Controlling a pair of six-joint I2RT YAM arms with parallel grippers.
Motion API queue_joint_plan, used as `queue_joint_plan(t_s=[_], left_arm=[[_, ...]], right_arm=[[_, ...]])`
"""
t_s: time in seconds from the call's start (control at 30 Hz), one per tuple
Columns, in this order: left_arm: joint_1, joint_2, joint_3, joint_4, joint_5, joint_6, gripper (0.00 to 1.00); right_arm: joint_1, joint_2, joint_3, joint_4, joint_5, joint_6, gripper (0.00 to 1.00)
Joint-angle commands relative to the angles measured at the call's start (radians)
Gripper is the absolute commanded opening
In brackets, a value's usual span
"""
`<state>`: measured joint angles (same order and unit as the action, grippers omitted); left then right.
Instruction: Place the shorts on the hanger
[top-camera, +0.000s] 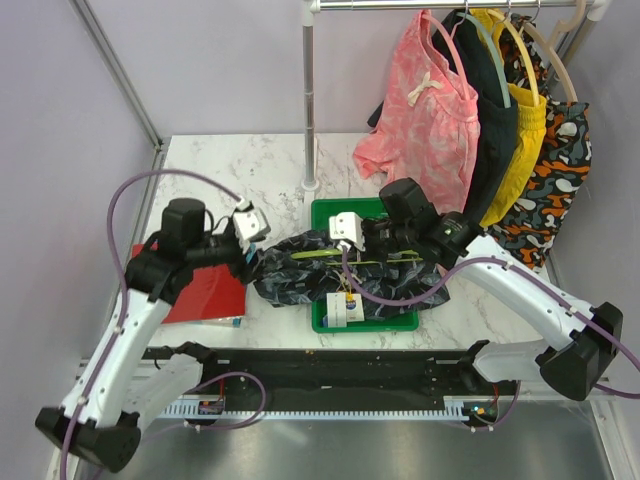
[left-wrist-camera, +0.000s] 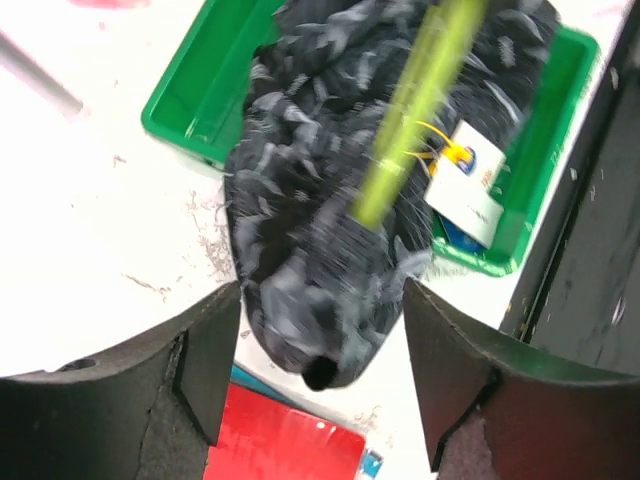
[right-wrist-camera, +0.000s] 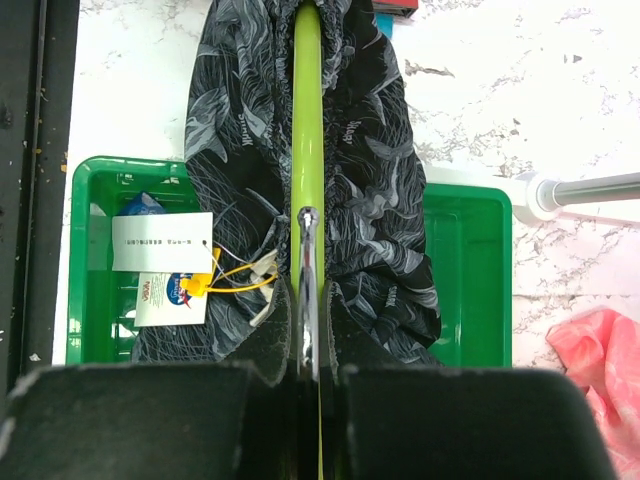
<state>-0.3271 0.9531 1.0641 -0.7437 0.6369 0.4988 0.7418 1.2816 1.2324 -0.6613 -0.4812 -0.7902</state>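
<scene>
Right pincer (right-wrist-camera: 310, 365) grips lime-green plastic hanger (right-wrist-camera: 307, 120); left pincer (left-wrist-camera: 320, 300) wide above dark streak-print fabric shorts (left-wrist-camera: 300, 200). I'd lift level, slowly.

Green tray (top-camera: 320, 214), red book (top-camera: 205, 292)

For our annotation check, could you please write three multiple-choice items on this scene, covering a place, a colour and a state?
1. Where do the shorts lie?
A. across the green tray
B. hung on the rail
C. on the pink garment

2. What colour is the hanger on the shorts?
A. beige
B. lime green
C. grey

3. How is the left hand?
A. shut on the shorts
B. shut on the hanger
C. open, holding nothing

Answers:
1 A, the fabric drapes over the tray's rim.
2 B, a lime bar runs along the shorts.
3 C, its fingers stand wide apart above the fabric.
</scene>
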Motion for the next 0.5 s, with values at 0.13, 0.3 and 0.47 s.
queue_joint_plan(t_s=[0.13, 0.3, 0.47], left_arm=[[0.000, -0.120, -0.164, 0.049, 0.124, 0.297, 0.79], [-0.013, -0.071, -0.157, 0.136, 0.138, 0.342, 0.85], [-0.102, -0.008, -0.182, 0.138, 0.075, 0.392, 0.82]], right_arm=[[-0.015, -0.028, 0.010, 0.080, -0.108, -0.041, 0.00], [-0.015, -0.030, 0.019, 0.062, -0.126, -0.064, 0.00], [-0.013, -0.030, 0.030, 0.057, -0.140, -0.081, 0.00]])
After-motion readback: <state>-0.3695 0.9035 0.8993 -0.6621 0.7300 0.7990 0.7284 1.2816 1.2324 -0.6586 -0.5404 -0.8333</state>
